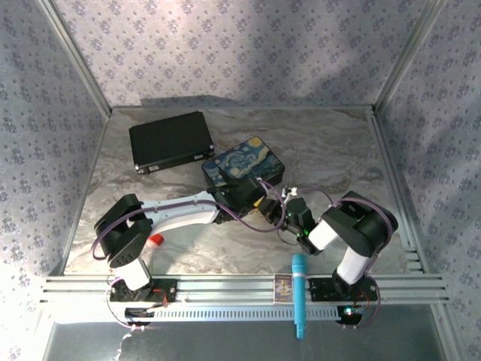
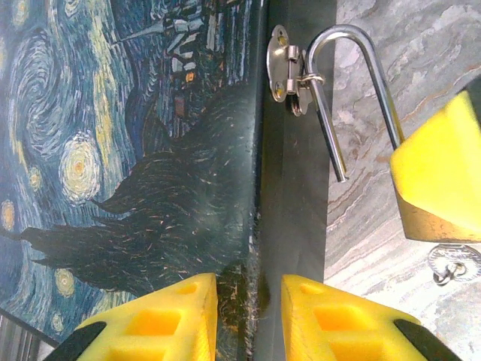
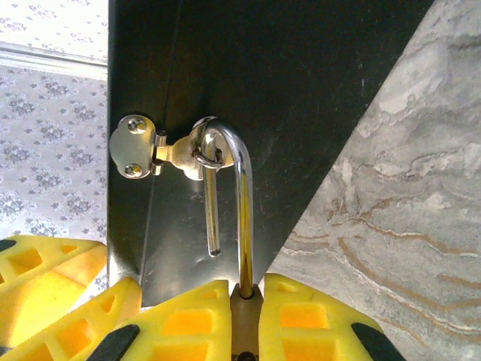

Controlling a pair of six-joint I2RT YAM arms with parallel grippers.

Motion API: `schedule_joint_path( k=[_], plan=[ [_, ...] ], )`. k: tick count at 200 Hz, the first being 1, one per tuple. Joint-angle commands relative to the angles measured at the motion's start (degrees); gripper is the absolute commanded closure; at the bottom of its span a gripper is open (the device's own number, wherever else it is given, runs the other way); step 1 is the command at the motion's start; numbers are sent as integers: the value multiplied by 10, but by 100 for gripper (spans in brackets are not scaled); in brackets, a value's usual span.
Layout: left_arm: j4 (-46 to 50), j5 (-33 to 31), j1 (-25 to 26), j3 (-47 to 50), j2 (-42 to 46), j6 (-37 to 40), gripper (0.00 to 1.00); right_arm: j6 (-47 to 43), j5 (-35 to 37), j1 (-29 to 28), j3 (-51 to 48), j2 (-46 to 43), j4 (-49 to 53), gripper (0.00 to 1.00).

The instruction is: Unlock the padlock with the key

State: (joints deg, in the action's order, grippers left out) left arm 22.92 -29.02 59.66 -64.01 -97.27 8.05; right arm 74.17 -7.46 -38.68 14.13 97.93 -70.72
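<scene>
The padlock [image 3: 246, 226] is being held by its brass body between the yellow fingers of the right end effector [image 3: 244, 297], which is clamped on it from both sides. The shackle is standing open: its long leg is seated in the body, while its short leg is hanging free, clear of the body. The bend of the shackle is threaded through the loop of the silver hasp [image 2: 285, 68] on the dark front wall of the painted box [image 2: 113, 150].

A small silvery ring piece, taken to be the key [image 2: 453, 263], is being seen just beneath the brass body, over the marbled bench [image 2: 421, 45]. Whether it is seated in the lock cannot be told.

The left end effector [image 2: 249, 289] is being kept at the box's front edge with its fingers a little apart, astride that edge. Whether they are pressing on the box cannot be told.

To the left of the box a black case [image 1: 171, 141] is lying flat. A red cap [image 1: 155, 241] is lying near the left arm's base.
</scene>
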Motion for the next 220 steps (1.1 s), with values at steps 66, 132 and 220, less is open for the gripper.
schedule_joint_path(
  k=[66,132,220],
  plan=[
    [119,77,-2,57,-54,-17,74,24,56,51,6,0,-30,100],
    [119,79,-2,58,-53,-17,74,37,45,69,20,26,-45,100],
    [122,68,-2,55,-51,-23,74,32,24,81,24,41,-40,100]
  ],
)
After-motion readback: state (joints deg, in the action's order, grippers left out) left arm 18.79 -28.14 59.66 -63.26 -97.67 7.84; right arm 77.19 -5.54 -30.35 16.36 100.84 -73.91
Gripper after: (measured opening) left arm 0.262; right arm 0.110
